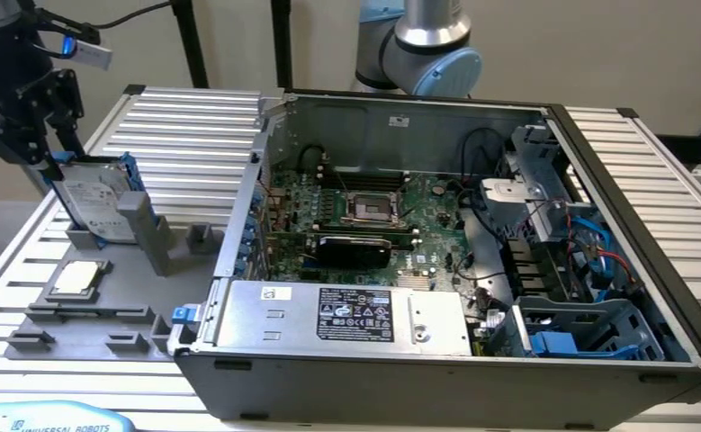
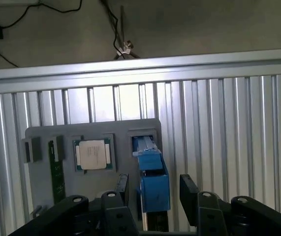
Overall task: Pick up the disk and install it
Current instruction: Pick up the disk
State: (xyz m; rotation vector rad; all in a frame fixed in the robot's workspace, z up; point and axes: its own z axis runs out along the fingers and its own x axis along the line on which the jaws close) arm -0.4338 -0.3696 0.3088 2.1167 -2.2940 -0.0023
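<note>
The disk point(image 1: 92, 202) stands on edge in a slot of the grey fixture plate point(image 1: 86, 324), at the exterior view's left; its white label and blue carrier frame show. My gripper point(image 1: 52, 148) hangs just above its top edge. In the wrist view the blue carrier edge of the disk point(image 2: 152, 182) lies between my two black fingers point(image 2: 122, 186), with a gap on each side. The gripper point(image 2: 155, 189) is open and holds nothing.
The open computer case point(image 1: 638, 207) fills the exterior view's middle and right, with the motherboard point(image 1: 374, 216), the power supply box point(image 1: 338, 315) and a blue drive bay point(image 1: 579, 333) inside. A square CPU chip point(image 1: 76, 276) lies on the fixture plate. The table is ribbed aluminium point(image 1: 194, 135).
</note>
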